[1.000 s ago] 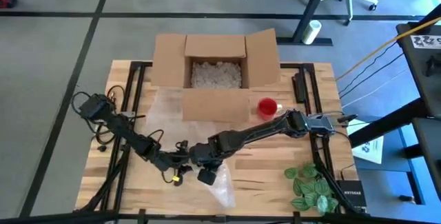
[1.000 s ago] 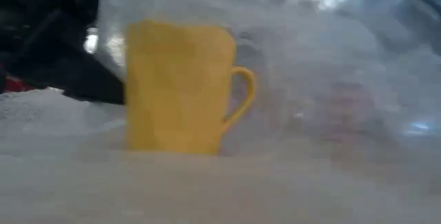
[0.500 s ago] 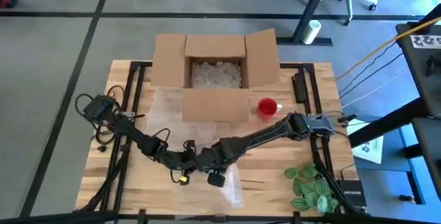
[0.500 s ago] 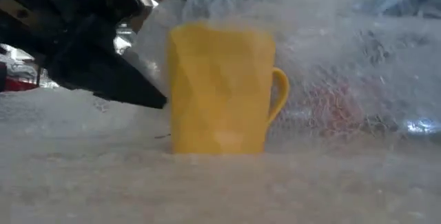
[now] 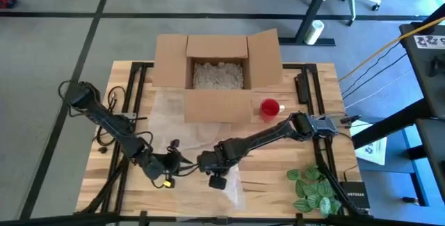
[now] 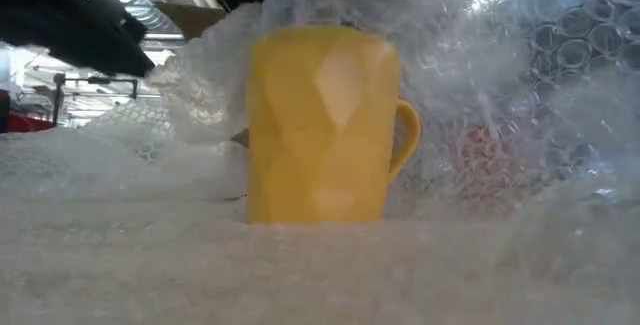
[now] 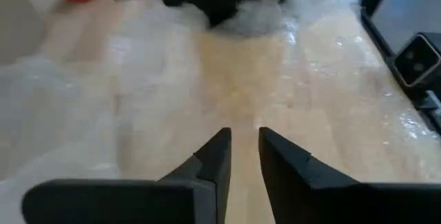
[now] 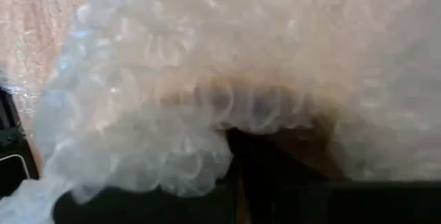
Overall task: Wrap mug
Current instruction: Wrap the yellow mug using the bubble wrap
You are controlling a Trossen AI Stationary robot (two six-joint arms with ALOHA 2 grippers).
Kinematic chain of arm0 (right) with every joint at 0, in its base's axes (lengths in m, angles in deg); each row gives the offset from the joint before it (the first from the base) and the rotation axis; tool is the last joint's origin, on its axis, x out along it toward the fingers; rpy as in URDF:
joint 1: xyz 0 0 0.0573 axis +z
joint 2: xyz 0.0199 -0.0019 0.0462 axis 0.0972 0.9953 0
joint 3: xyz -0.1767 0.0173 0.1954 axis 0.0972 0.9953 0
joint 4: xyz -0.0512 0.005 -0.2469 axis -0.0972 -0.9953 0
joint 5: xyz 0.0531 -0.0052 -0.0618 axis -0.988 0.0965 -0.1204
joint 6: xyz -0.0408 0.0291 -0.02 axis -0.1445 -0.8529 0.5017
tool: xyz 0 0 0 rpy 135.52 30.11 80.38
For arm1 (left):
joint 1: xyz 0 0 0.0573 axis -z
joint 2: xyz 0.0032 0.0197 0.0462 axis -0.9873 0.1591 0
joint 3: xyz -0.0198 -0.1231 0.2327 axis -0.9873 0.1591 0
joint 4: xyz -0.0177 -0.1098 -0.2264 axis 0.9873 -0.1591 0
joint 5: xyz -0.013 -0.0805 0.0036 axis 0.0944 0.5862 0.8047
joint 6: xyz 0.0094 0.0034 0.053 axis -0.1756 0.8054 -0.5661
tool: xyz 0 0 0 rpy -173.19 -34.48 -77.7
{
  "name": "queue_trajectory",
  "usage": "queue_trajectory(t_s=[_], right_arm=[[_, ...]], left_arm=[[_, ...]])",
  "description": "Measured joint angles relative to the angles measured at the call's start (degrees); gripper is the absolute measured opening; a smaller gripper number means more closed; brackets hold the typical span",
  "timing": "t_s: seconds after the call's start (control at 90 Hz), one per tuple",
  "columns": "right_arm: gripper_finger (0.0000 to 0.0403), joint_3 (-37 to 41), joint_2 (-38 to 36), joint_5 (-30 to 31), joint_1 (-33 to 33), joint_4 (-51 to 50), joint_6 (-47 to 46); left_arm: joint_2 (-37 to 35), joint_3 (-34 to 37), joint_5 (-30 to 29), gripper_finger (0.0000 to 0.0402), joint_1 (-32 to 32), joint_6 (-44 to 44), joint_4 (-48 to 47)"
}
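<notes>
At the front of the wooden table (image 5: 278,177), the left gripper (image 5: 169,165) is now sitting farther toward the left edge than it was half a second ago, when it was close against the right gripper (image 5: 207,162). The left arm's elbow has swung outward too. In the low view, the dark gripper body that was crowding the yellow mug (image 6: 322,125) a moment ago is now pulled away to the upper left corner, leaving the mug's side clear. The mug itself is standing upright in the same spot, handle to the right, on the bubble wrap (image 6: 300,265).

The left gripper's fingers (image 7: 218,160) are showing in its wrist view with only a narrow gap between them, holding nothing. The right gripper is pinching a bunched fold of the bubble wrap, which is filling nearly its whole wrist view and hiding its fingertips. From above, the mug is hidden under the right arm and the wrap. Behind the wrap, the open cardboard box (image 5: 217,69) and a red cup (image 5: 270,107) are sitting well apart from the grippers.
</notes>
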Motion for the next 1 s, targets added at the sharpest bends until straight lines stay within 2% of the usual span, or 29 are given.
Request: queue_trajectory(t_s=[0.278,0.444,0.589,0.722,0.867,1.0], right_arm=[[0.0,-5.5,0.0,0.6,0.2,-2.1,-0.9],[0.0,-12.5,-0.5,1.3,1.4,-9.3,-2.0],[0.0,-16.8,-0.6,4.1,2.8,-13.9,-3.5],[0.0,-17.0,-0.7,5.0,3.7,-16.3,-5.5],[0.0,-17.0,-0.8,14.2,4.7,-16.4,-5.7],[0.0,-15.5,-0.9,14.5,4.1,-13.2,-4.1]], left_arm=[[2.5,0.0,-1.0,0.0056,0.0,1.7,0.4],[2.2,0.0,-1.7,0.0056,0.1,0.5,1.5],[2.2,0.0,-1.8,0.0056,-0.3,0.2,2.0],[2.2,0.0,-1.9,0.0056,-0.7,0.3,1.9],[2.2,0.0,-1.9,0.0056,-0.7,0.6,1.8],[2.2,0.0,-1.9,0.0056,-0.6,1.2,1.9]])
